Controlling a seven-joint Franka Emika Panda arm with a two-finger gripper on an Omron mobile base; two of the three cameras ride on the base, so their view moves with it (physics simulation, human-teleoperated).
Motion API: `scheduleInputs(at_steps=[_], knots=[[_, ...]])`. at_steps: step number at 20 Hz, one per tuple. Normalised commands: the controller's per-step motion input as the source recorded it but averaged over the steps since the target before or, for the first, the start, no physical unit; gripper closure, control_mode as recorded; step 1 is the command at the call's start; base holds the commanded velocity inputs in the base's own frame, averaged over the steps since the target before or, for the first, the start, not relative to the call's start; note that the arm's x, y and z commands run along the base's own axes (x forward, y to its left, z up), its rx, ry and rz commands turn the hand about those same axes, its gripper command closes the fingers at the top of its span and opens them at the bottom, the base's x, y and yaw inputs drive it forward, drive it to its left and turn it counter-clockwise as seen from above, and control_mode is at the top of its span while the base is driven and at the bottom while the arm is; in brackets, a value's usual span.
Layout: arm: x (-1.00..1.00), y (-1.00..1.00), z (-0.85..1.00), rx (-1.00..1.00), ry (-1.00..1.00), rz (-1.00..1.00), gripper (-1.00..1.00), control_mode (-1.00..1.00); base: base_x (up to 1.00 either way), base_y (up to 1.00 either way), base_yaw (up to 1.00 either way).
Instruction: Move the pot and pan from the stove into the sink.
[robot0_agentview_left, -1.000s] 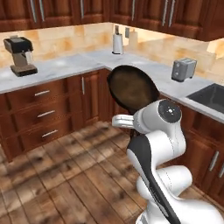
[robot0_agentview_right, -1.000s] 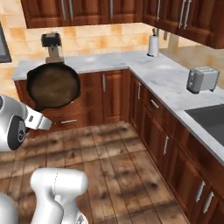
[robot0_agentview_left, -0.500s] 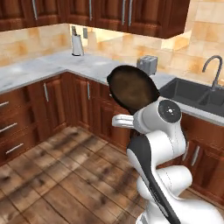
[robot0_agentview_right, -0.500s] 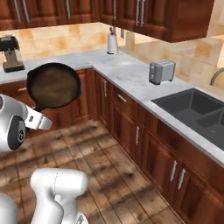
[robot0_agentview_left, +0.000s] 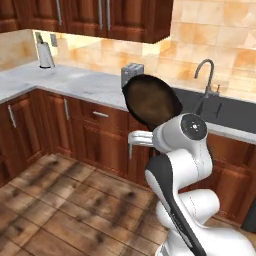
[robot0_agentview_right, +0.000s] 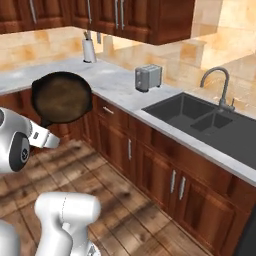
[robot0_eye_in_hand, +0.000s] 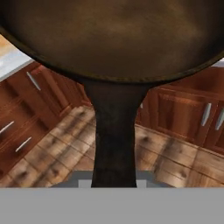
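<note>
The pan, a dark skillet with a brownish inner face, is held upright in the air in front of the arm, its face toward the cameras. It also hangs at the left of the right base view, pan. In the hand view its long black handle runs down into my gripper, which is shut on it. The sink, a dark grey basin with a tall tap, lies in the marble counter to the right; in the left base view the sink is behind the pan. The pot and the stove are out of view.
A steel toaster stands on the white counter left of the sink. A paper towel holder stands in the far corner. Dark wood cabinets run below the counter, with wooden floor in front.
The whole picture has swung: the base has turned, so the coffee machine has left the views and the sink has come in and closer. The pan stays the same in the gripper.
</note>
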Motion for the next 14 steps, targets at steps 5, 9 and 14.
scheduleInputs(at_steps=[5, 9, 14], knots=[[0.0, 0.0, 0.0, 0.0, 0.0, 0.0, 1.0, 1.0, -0.02, 0.0, -0.36], [0.0, 0.0, 0.0, 0.0, 0.0, 0.0, 1.0, 1.0, -0.04, 0.0, -0.35], [0.0, 0.0, 0.0, 0.0, 0.0, 0.0, 1.0, 1.0, -0.07, -0.03, -0.34]])
